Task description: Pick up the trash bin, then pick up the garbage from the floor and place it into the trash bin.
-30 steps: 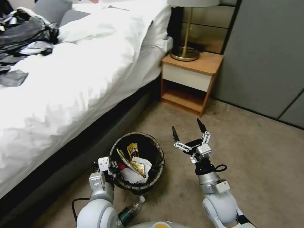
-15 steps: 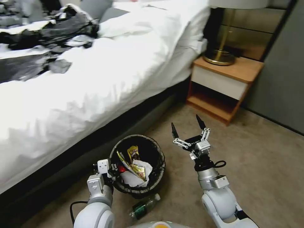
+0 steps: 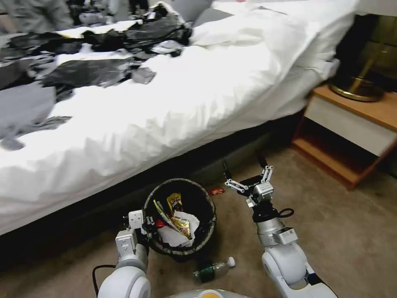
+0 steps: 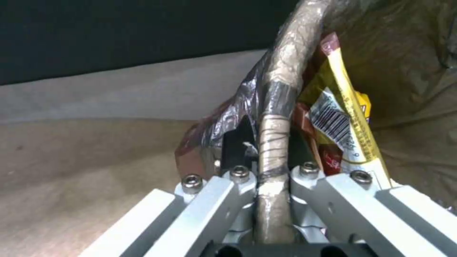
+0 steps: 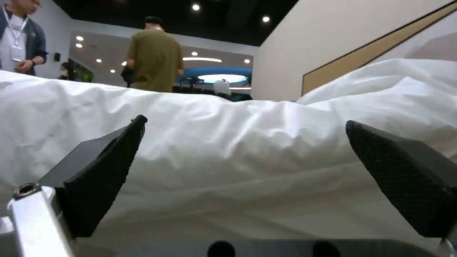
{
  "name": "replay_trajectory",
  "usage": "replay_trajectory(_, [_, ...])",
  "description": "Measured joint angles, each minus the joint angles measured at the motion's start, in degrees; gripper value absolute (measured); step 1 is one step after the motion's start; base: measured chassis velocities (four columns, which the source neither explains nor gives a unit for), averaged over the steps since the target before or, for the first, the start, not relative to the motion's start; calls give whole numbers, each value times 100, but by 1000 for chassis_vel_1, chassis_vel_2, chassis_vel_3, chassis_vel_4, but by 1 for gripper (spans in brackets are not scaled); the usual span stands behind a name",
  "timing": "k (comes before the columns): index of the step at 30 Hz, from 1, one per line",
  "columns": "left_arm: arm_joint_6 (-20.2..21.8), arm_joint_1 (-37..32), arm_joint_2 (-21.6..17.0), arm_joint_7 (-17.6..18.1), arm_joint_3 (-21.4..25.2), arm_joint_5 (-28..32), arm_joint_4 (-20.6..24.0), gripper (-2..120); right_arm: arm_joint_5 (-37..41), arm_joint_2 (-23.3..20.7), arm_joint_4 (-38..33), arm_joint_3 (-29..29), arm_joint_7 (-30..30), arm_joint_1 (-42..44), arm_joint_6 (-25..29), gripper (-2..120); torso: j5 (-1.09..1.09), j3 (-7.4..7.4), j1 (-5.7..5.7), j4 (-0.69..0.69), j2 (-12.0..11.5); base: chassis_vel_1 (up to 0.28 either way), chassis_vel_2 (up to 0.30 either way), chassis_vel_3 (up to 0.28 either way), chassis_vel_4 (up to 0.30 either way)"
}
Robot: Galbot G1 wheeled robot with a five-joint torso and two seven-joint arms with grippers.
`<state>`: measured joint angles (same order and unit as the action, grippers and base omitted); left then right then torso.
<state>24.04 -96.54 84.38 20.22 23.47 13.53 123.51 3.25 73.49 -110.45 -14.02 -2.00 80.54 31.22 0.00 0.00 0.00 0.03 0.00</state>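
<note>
Far to my left, black and grey clothes (image 3: 95, 70) lie spread over the white bed (image 3: 198, 95), which runs across the far side of the scene. Near me on the left, my left end effector (image 3: 144, 225) is pinched onto the rim of the trash bin (image 3: 206, 231); in the left wrist view my fingers (image 4: 238, 142) press either side of the bag-covered rim (image 4: 276, 117), one outside and one inside the bin. The bin sits just right of that end effector, close to the dark base of the bed, its dark liner folded over the edge. Inside it I see yellow snack wrappers (image 3: 175, 207) and a white tissue wad (image 3: 175, 236); in the left wrist view a yellow wrapper with a barcode (image 4: 340, 121) lies right against the rim by my fingers. On the brown carpet (image 3: 351, 231) nearer to me, just right of the bin's base, a clear bottle with a green label (image 3: 214, 270) lies on its side. Beyond the bin, near the bed base, lies a small red wrapper (image 3: 216, 191). Right of the bin, my right end effector (image 3: 245, 169) is held above the floor, fingers spread wide and holding nothing, pointing towards the bed. At the far right stands a wooden nightstand (image 3: 355, 128) with a brass lamp base (image 3: 359, 89) on top.
</note>
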Motion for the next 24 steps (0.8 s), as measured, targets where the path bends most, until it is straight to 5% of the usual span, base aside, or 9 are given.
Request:
replay_trajectory(18, [-76,1,13,-7,50,-17,14,0,7,2,-16,6,0,-29,-69,100,0,0,0,-3,0,1,2,4,1])
replay_trajectory(24, [-146,-6,11,-7,82,-27,17,0,63,-77,-39,-25,-27,-150,-454,100,0,0,0,-3,0,0,0,0,0])
